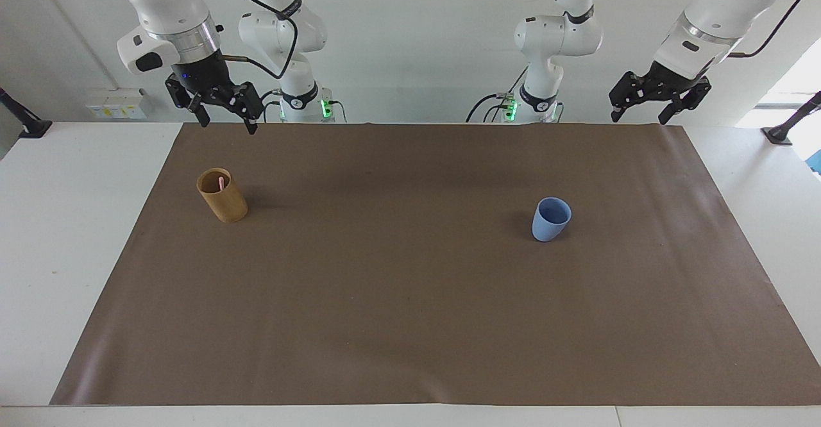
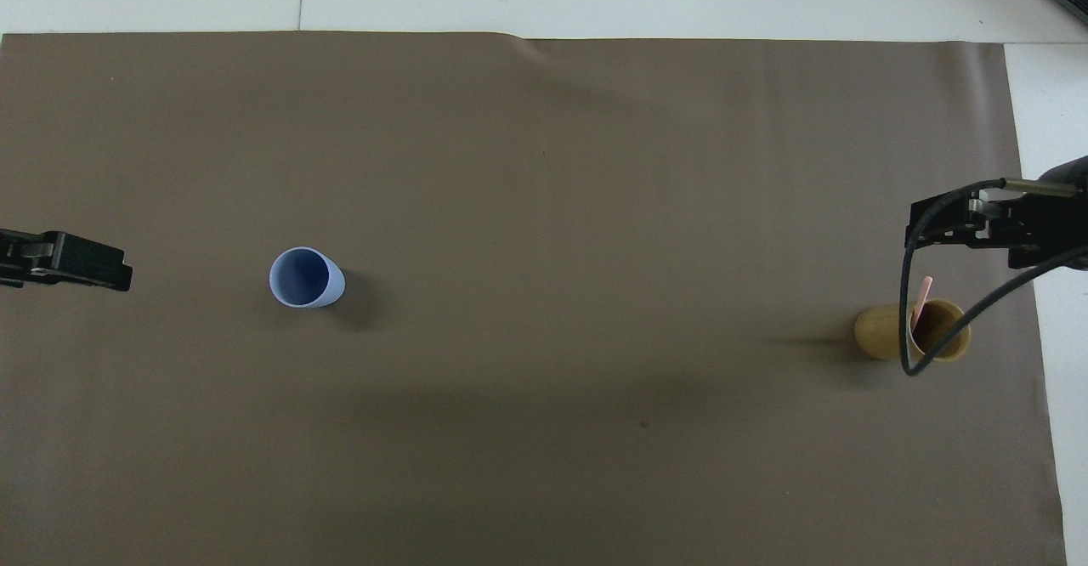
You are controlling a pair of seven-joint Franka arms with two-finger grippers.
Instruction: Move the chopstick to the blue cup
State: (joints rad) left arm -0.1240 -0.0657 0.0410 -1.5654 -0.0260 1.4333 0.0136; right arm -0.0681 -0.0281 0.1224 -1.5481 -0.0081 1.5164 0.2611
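Note:
A light pink chopstick (image 1: pixel 221 183) stands in the tan wooden cup (image 1: pixel 222 195) toward the right arm's end of the mat; only its top shows. In the overhead view the chopstick (image 2: pixel 923 292) pokes out of the tan cup (image 2: pixel 918 333). The blue cup (image 1: pixel 551 219) stands upright and empty toward the left arm's end, also in the overhead view (image 2: pixel 306 278). My right gripper (image 1: pixel 228 122) (image 2: pixel 935 222) hangs open and empty, raised over the mat by the tan cup. My left gripper (image 1: pixel 640 118) hangs open and empty, raised over the mat's edge (image 2: pixel 102 264).
A brown mat (image 1: pixel 410 299) covers most of the white table (image 1: pixel 64 234). A black cable (image 2: pixel 914 319) from the right wrist loops over the tan cup in the overhead view. Black clamps (image 1: pixel 25 122) sit at the table's corners.

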